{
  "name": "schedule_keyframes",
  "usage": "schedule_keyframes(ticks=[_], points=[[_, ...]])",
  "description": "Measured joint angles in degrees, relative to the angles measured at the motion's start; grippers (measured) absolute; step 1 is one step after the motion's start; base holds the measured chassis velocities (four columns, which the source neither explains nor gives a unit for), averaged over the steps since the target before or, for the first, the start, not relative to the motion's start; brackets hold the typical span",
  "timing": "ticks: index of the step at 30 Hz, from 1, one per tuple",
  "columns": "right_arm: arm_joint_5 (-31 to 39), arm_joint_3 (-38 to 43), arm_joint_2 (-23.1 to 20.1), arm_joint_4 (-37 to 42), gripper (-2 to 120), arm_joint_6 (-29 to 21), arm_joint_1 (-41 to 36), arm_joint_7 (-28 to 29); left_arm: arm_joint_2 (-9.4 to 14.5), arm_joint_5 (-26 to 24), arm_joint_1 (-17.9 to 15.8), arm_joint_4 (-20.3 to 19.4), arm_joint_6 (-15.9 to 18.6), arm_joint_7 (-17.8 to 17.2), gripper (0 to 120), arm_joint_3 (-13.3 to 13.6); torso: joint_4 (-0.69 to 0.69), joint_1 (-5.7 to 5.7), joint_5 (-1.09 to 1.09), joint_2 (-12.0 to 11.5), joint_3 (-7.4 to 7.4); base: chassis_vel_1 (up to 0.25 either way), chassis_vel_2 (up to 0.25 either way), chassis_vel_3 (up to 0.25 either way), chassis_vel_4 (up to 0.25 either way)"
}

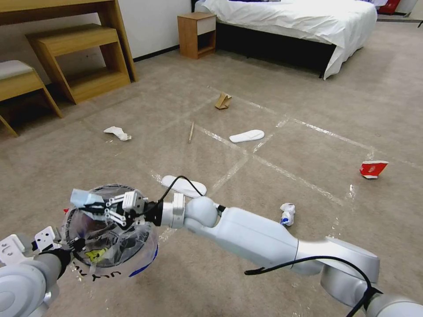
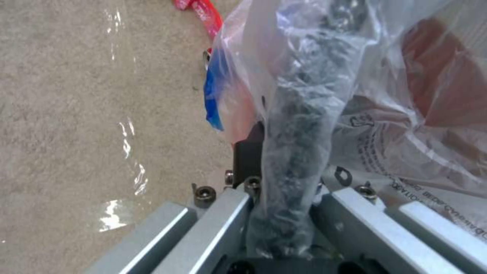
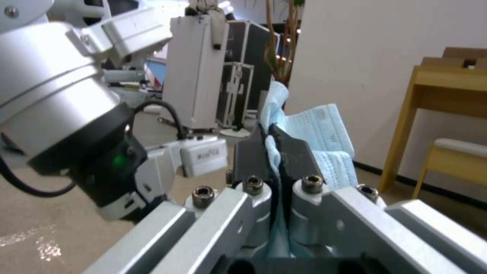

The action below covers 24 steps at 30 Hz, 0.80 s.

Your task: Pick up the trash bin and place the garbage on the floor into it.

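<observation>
While the left gripper [image 1: 72, 245] pinched the trash bin [image 1: 110, 233] by its rim, the right gripper [image 1: 102, 207] was shut on a blue face mask [image 3: 325, 140] just above it. Opening right over the middle would drop it in.

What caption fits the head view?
Right gripper holds a blue face mask over the trash bin gripped by left gripper.

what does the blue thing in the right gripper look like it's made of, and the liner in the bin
The blue face mask in the right gripper looks like soft pleated nonwoven fabric with stitched edges. The trash bin liner looks like thin glossy clear plastic film, crinkled and printed.
</observation>
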Motion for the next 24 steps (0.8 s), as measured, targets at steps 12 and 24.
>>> schedule_keyframes(ticks=[12, 24], points=[[-1.4, -0.1, -1.4, 0.4, 0, 0.5, -1.8, 0.9, 0.1, 0.1, -0.4, 0.0, -0.1, -0.2, 0, 0.1, -0.01, 0.0, 0.0, 0.0, 0.0, 0.0, 0.0, 0.0, 0.0], [-2.6, -0.3, -1.2, 0.3, 42, 0.1, -1.3, 1.6, 0.3, -0.1, -0.1, -0.4, -0.2, -0.3, 0, -0.3, 0.0, 0.0, 0.0, 0.0, 0.0, 0.0, 0.0, 0.0, 0.0]])
